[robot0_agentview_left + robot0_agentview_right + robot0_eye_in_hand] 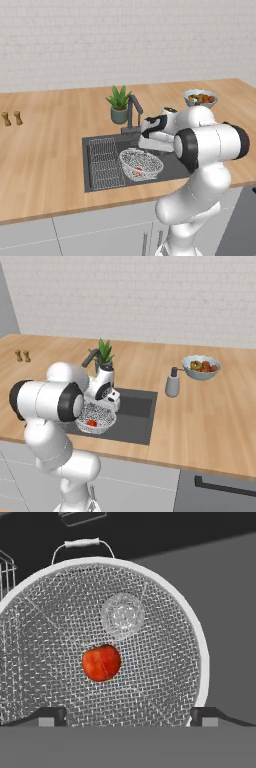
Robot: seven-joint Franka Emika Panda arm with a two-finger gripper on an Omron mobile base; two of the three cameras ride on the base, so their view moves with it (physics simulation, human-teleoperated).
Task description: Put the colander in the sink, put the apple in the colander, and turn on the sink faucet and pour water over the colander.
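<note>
Hand: I see my hand (128, 717) open, fingers wide apart, nothing held — poised above the colander.
Colander: the colander (100, 647) sits in the sink (172, 167), beside the wire rack (105, 162).
Apple: the apple (101, 662) lies in the colander — loose on the mesh.

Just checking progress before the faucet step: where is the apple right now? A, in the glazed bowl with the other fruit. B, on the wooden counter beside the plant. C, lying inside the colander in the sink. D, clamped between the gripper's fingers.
C: the hand view shows the apple resting on the mesh inside the colander, with the gripper open above it, and the colander sits in the sink.
</note>
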